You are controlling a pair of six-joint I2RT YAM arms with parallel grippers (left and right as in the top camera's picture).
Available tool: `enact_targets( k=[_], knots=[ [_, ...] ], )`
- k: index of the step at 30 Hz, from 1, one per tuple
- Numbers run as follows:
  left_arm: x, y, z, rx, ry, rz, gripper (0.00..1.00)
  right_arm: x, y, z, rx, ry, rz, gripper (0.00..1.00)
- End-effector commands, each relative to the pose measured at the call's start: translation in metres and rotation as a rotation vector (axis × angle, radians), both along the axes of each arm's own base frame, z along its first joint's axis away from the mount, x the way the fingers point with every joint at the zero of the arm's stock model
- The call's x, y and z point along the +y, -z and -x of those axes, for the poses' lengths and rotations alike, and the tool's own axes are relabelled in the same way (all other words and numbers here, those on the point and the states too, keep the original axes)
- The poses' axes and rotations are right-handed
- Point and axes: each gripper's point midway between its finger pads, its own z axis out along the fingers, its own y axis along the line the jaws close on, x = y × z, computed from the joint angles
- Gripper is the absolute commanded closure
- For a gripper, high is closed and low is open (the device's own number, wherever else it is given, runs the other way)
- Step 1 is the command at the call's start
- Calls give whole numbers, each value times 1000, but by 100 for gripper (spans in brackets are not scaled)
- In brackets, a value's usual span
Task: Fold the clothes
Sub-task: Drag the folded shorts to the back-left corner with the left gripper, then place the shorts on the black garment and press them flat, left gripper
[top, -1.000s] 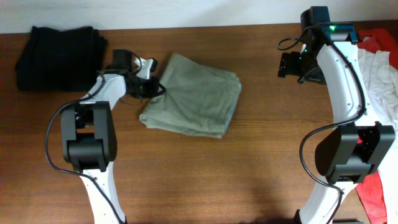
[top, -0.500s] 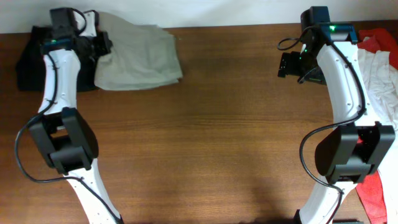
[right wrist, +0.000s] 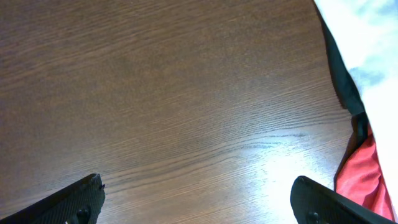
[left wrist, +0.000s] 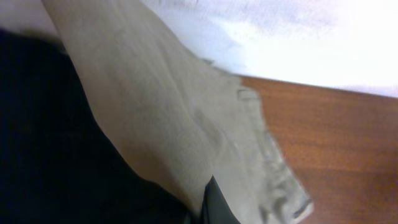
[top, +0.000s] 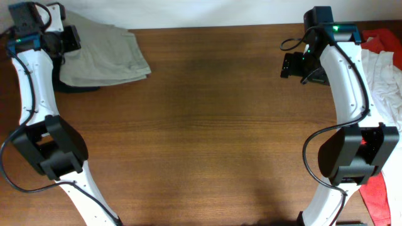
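Folded khaki shorts (top: 107,53) parked at far-left corner of tabletop (top: 207,125), partly on black garment (left wrist: 37,137). Left pincer (top: 68,39) looks pinched on their edge. Right pincer (right wrist: 196,186) gaping, empty. Cloth soft, light, floppy, so grab stacked fold edge, not single layer.

The folded khaki-beige cotton shorts (top: 103,53) are plain pale olive-tan. The soft black cloth garment (left wrist: 43,143) is unpatterned. The wooden table (top: 207,125) is dark brown, finely grain-streaked. The crumpled white garment (top: 386,75) is plain, and the red cloth garment (top: 380,201) is bright.
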Motion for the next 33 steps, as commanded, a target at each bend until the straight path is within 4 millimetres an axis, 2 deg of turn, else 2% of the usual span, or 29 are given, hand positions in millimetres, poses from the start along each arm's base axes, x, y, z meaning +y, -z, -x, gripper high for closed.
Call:
enact_targets(
  k=[1,3,6,10,18,23,28,29,33],
  knots=[
    [5,-32,-3,-67,42,-72,99,-3,-5,1,-11,3,20,1],
    [9,-35,-3,-69,40,-104,99,-3,-5,1,-11,3,20,1],
    [25,-33,-2,-51,-7,-194,99,-3,-5,1,-11,3,20,1],
    [43,-42,-8,-81,-50,-293,99,-3,-5,1,-11,3,20,1],
    [43,-80,-5,-131,-62,-314,99,-3,-5,1,-11,3,20,1],
    [53,-85,-5,-133,-106,-353,99,-3,-5,1,-11,3,20,1],
    [73,-91,-4,-136,-185,-417,99,-3,-5,1,-11,3,20,1],
    [76,-90,-5,-145,-191,-419,99,-3,-5,1,-11,3,20,1],
    [99,-53,-15,-106,-203,-424,99,-3,-5,1,-11,3,20,1]
  ],
)
